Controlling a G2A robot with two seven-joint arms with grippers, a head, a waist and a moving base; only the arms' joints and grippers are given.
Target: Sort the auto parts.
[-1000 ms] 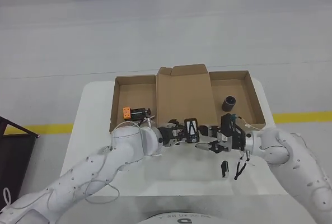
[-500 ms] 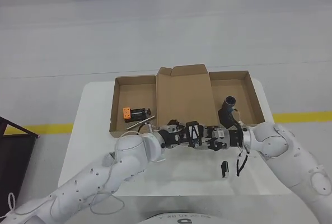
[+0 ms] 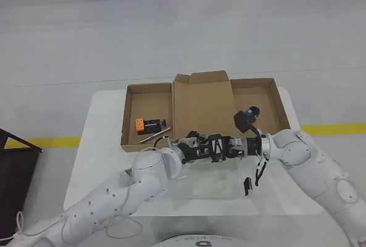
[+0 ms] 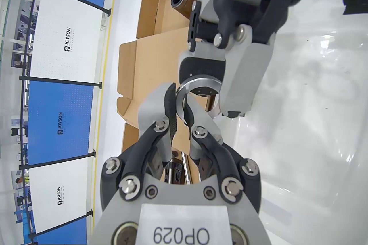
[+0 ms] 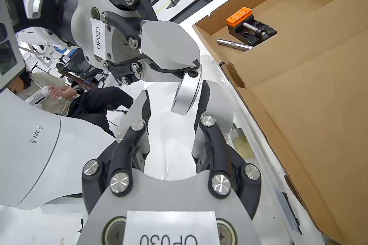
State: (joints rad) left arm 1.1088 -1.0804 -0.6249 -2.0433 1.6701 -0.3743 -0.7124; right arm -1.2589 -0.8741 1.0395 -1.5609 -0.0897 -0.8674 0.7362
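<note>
A silver metal ring (image 4: pixel 201 82) (image 5: pixel 185 94) hangs above the table, just in front of the cardboard box (image 3: pixel 201 108). My left gripper (image 4: pixel 178 98) (image 3: pixel 215 148) is shut on the ring's rim. Facing it is my right gripper (image 5: pixel 175 105) (image 3: pixel 231 148), which is open with the ring between its fingers. The ring sits close to one pad (image 5: pixel 204 101) and leaves a gap to the other. In the box's left compartment lie an orange-and-black part (image 3: pixel 147 125) and a metal rod (image 3: pixel 155 136). The right compartment holds a dark cylinder (image 3: pixel 252 114).
Small black pieces (image 3: pixel 247 184) lie on the white table, and a thin black cable (image 3: pixel 260 170) hangs from the right wrist. A short yellowish pin (image 5: pixel 240 140) rests by the box's front wall. The box's middle section is flat cardboard.
My right gripper has swung in from lower right and turned to face the left gripper. Its fingers now straddle the ring. My left gripper has shifted slightly right.
</note>
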